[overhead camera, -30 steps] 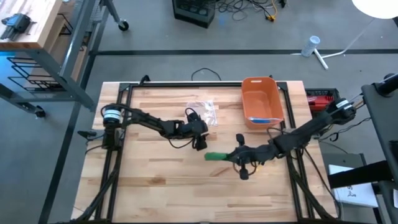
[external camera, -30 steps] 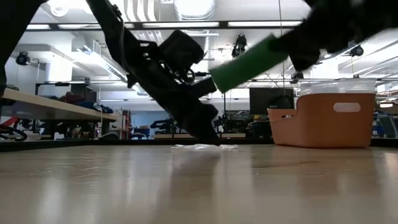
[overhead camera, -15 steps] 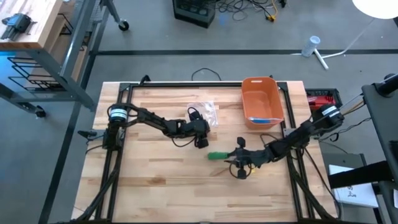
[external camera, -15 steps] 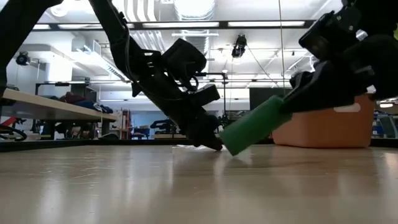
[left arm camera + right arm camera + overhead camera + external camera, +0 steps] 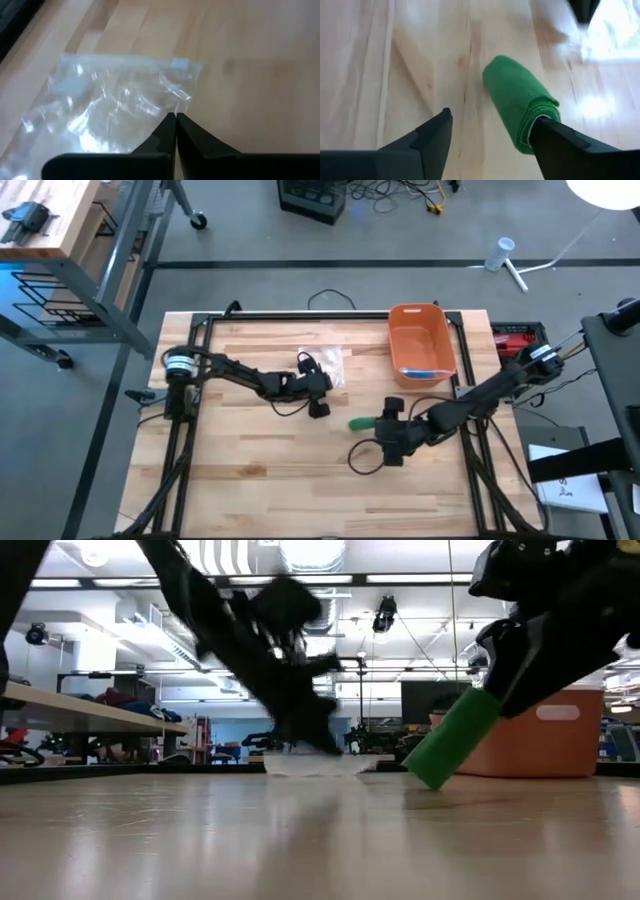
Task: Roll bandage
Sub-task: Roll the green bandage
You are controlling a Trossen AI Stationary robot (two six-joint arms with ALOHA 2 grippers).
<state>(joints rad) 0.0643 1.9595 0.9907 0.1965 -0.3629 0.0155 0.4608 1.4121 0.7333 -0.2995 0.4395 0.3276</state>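
A rolled green bandage (image 5: 517, 107) stands tilted on the wooden table, its far end (image 5: 432, 776) down on the wood. My right gripper (image 5: 490, 120) is open around the near end; in the high view it is right of the table's middle (image 5: 385, 432). A clear plastic zip bag (image 5: 110, 100) lies on the table farther back (image 5: 325, 362). My left gripper (image 5: 175, 116) is shut at that bag's near edge (image 5: 330, 383). My left gripper has its shut fingertips on the bag's near edge (image 5: 172, 107), close to a corner, slanting down from the table's left. One layer or several, I cannot tell. The rest of the bag lies on the table. My right gripper stands open, slanting down. The bandage's upper near end (image 5: 540, 112) leans against the inner side of one finger (image 5: 555, 140); the other finger is clear of it.
An orange bin (image 5: 440, 345) with something blue inside stands at the back right. Black frame rails (image 5: 470, 450) run along the table's sides and back. A red object (image 5: 515, 340) lies off the right edge. Bare wood lies toward the near edge.
My right gripper has tipped downward, sunk and opened. The green bandage, held aloft a second ago, has come down so that its far end rests on the table, a little farther toward the right edge. My left gripper has shut at the bag's edge.
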